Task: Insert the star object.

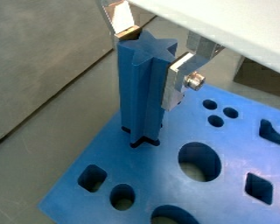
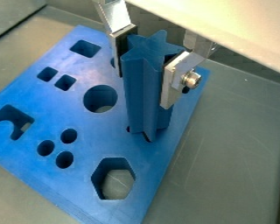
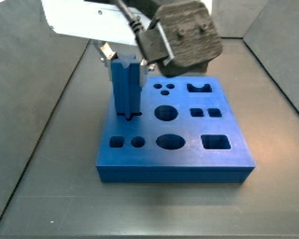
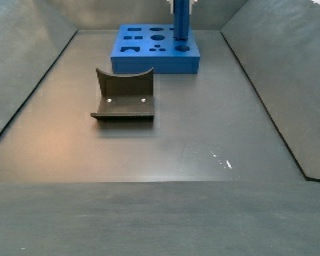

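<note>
The star object [image 1: 140, 96] is a tall bright blue peg with ridged sides. It stands upright with its lower end just above the star hole of the flat blue board [image 1: 154, 172]. My gripper [image 1: 149, 66] is shut on the peg's upper part, one silver finger on each side. The same grip shows in a wrist view, with the gripper [image 2: 146, 70] on the peg [image 2: 145, 92] and above the board [image 2: 38, 98]. In a side view the peg [image 3: 126, 89] is at the middle of the board's [image 3: 177, 168] left side under the gripper [image 3: 127, 61]. The peg [image 4: 180, 25] also shows far off above the board [image 4: 143, 63].
The fixture [image 4: 123, 95], a dark grey curved bracket on a base plate, stands on the floor in front of the board. The board has several other shaped holes. Grey walls slope up around the floor.
</note>
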You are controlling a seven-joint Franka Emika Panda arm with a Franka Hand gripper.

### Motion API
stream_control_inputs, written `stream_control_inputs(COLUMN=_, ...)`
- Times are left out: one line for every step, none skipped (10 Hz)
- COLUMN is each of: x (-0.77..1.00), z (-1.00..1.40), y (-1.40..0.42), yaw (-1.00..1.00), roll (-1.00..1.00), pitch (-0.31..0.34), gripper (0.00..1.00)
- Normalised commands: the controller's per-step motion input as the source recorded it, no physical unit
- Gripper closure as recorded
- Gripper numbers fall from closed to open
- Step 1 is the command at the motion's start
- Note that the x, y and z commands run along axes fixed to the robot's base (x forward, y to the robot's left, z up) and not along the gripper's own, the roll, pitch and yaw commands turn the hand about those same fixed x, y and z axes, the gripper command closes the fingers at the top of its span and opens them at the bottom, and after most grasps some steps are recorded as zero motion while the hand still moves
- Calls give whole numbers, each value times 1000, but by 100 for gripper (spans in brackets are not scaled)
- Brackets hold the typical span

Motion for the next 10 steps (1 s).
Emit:
stream_control_inputs(x=57, z=-200, y=0, yaw=-266, roll=-81, pitch=0, gripper=100)
stream_control_inputs(x=226, z=-280, y=-14, yaw=-220, roll=-11, pitch=0, gripper=100)
stream_control_inputs(x=271, z=-317, y=0, yaw=-189, roll=-9, pitch=0, gripper=100)
stream_control_inputs(x=206, z=-329, y=-20, yaw=-171, roll=-71, pitch=0, gripper=100)
stream_control_inputs(x=160, z=-346, y=-9, yaw=-137, roll=-107, pitch=-6, gripper=100)
stream_control_inputs(x=9, z=-514, y=-26, yaw=-137, roll=-14, pitch=-89, gripper=100)
stream_control_inputs(x=0, z=-571, y=-23, yaw=-131, roll=50, pitch=-129, gripper=100)
stream_control_inputs(x=-69, z=-503, y=0, yaw=-69, roll=89, pitch=-134, gripper=100)
stream_control_inputs(x=-94, z=-340, y=0, yaw=-23, roll=131, pitch=-113, gripper=100)
stream_control_inputs(x=-117, z=-397, y=0, yaw=0, roll=99, pitch=-121, gripper=100)
